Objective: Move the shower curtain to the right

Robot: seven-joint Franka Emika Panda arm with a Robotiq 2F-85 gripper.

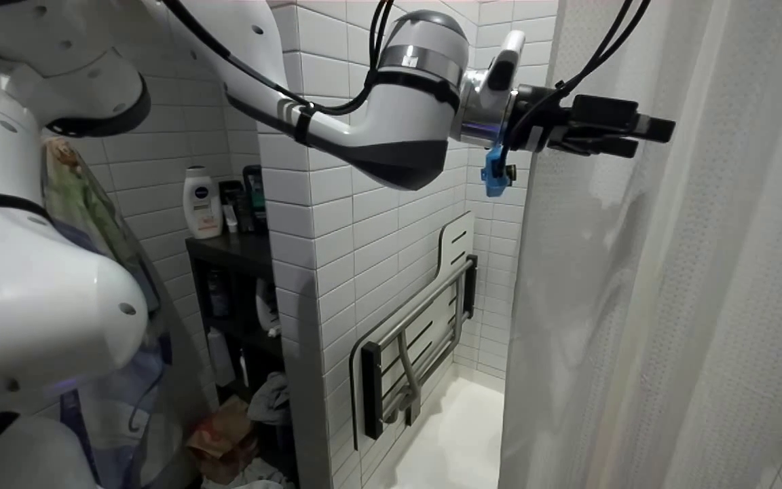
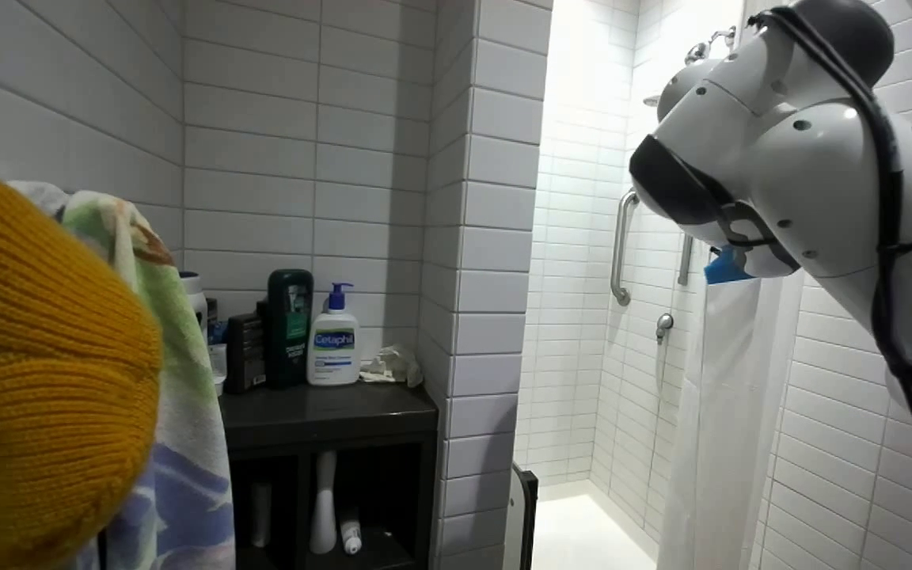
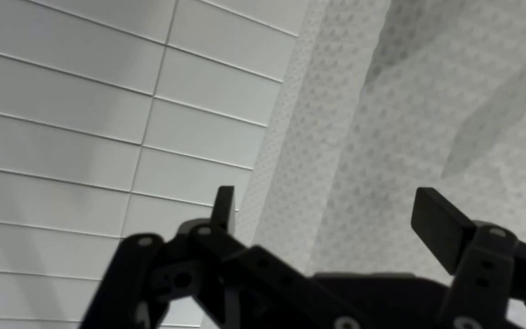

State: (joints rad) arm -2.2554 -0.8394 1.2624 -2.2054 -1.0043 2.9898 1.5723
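The shower curtain is a tall white sheet with soft vertical folds, hanging at the right in an exterior view. It also hangs below and behind the arm in an exterior view. In the wrist view the curtain fills the middle and right, with its edge slanting past the left finger. My gripper is in front of the curtain near its left edge, high up. In the wrist view the gripper is open, fingers wide apart, no cloth gripped. Whether it touches the curtain cannot be told.
A tiled pillar stands left of the shower, with a folded wall seat on it. A dark shelf holds several bottles. A patterned cloth and a yellow knit item hang at the left. A grab bar is on the wall.
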